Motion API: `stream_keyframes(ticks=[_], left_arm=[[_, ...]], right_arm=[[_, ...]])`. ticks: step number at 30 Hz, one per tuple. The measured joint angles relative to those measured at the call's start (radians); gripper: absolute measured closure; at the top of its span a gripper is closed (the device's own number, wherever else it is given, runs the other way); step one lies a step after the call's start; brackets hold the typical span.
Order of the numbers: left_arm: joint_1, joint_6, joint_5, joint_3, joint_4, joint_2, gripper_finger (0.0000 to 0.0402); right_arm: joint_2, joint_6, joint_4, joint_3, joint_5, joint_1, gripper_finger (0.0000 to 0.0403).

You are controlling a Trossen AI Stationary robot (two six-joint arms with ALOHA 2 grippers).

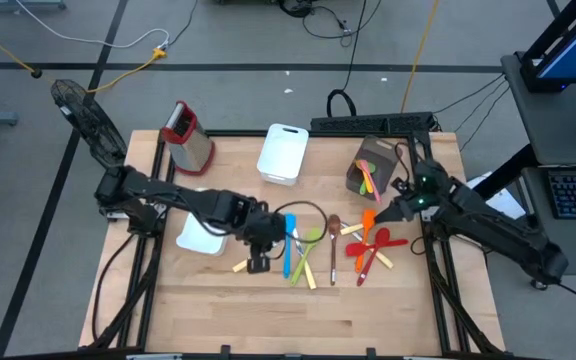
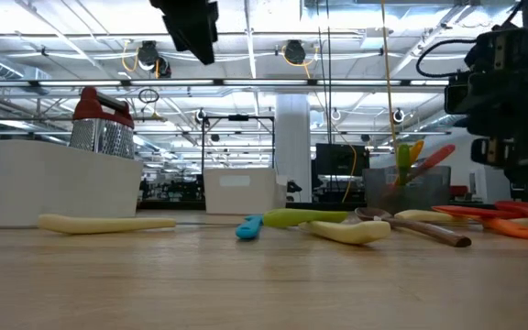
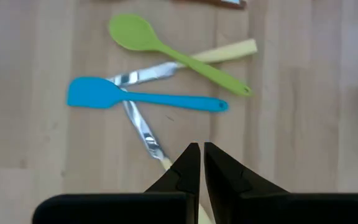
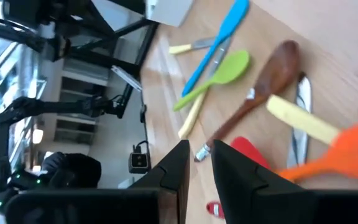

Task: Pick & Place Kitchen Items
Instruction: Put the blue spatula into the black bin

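Note:
Kitchen items lie loose on the wooden table (image 1: 218, 310): a blue spatula (image 1: 289, 250), a green spoon (image 1: 310, 243), a brown wooden spoon (image 1: 334, 240), an orange spatula (image 1: 368, 222), red spoons (image 1: 376, 248) and cream-handled cutlery (image 1: 240, 266). My left gripper (image 1: 258, 264) hangs shut above the table, pointing steeply down, beside the blue spatula (image 3: 104, 94) and over a cream-handled knife (image 3: 143, 134). My right gripper (image 1: 386, 213) hovers at the right by the orange spatula (image 4: 347, 152). Its fingers stand a narrow gap apart with nothing between them.
A metal grater with a red top (image 1: 188, 135) stands at the far left. One white tray (image 1: 283, 152) sits at the far middle and another (image 1: 198, 238) under the left arm. A grey holder (image 1: 370, 172) with upright utensils stands at the far right.

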Motion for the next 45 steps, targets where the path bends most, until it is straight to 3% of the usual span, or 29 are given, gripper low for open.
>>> stream_keyframes(ticks=[7,14,20,26,36,45], left_arm=[[-0.095,-0.014,-0.099,0.0,0.007,0.0,0.038],[-0.115,0.009,-0.122,0.0,0.059,0.0,0.038],[-0.091,0.018,-0.124,-0.07,0.146,-0.002,0.038],[-0.065,0.012,-0.069,-0.208,0.309,-0.002,0.038],[-0.025,0.013,-0.054,-0.353,0.49,-0.019,0.038],[-0.017,0.052,-0.056,-0.414,0.586,-0.091,0.038]], right_arm=[[-0.001,0.127,0.371,-0.103,0.015,0.143,0.0344],[-0.001,0.129,0.577,-0.107,0.188,0.375,0.0344],[0.004,0.081,0.619,-0.107,0.389,0.593,0.0344],[0.055,0.014,0.62,-0.105,0.599,0.777,0.0344],[0.233,-0.153,0.592,0.0,0.816,0.952,0.0344],[0.385,-0.362,0.096,0.317,0.974,0.938,0.0344]])
